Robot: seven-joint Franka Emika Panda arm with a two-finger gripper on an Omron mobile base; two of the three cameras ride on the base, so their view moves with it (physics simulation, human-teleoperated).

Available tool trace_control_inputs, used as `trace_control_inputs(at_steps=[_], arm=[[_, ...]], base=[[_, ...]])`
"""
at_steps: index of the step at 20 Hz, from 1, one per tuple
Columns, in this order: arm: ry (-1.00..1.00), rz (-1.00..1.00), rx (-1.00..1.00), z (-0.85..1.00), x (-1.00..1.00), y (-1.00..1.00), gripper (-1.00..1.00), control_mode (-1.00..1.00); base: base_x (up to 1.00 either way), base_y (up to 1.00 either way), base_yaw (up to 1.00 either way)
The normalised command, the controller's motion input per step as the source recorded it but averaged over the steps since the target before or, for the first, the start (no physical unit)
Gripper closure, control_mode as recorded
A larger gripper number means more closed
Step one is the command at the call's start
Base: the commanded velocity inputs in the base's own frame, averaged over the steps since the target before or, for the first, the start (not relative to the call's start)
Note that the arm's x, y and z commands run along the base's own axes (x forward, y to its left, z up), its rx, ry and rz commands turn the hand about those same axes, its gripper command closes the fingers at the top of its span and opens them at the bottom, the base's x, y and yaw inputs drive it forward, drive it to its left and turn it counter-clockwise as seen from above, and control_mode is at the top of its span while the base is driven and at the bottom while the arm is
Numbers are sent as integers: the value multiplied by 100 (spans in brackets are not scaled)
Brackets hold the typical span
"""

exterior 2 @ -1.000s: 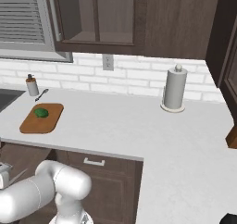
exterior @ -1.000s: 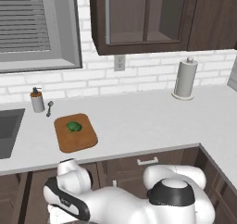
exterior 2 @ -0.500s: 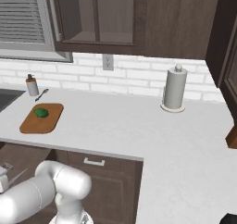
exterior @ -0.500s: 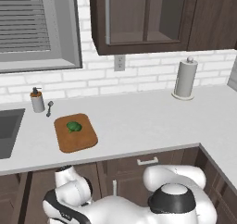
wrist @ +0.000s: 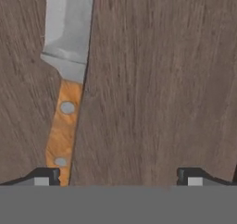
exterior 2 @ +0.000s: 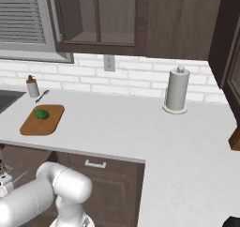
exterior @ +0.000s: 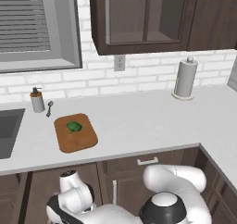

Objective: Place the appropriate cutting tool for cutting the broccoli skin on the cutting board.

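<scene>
Wood-handled knife (wrist: 65, 126) by left fingertip (wrist: 44, 176)

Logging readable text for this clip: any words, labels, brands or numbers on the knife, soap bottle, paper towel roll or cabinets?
None: no readable text in these views.
Wooden-handled knife with grey blade: two plain rivets, no marking.
Small soap dispenser bottle: no label legible.
White paper towel roll on its holder: blank.
Dark brown wall cabinets: unmarked.
</scene>
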Motion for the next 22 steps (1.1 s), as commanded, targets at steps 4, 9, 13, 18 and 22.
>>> trace_control_inputs(at_steps=[4,9,13,18,22], arm=[[-1,0,0,-11,33,24,-100,-100],[0,0,-1,-13,22,41,-100,-100],[0,0,-3,-37,11,38,-100,-100],[0,0,-2,-59,0,27,100,-100],[0,0,-1,-73,-7,10,100,-100]], base=[[0,0,0],[0,0,0],[0,0,0],[0,0,0],[0,0,0]])
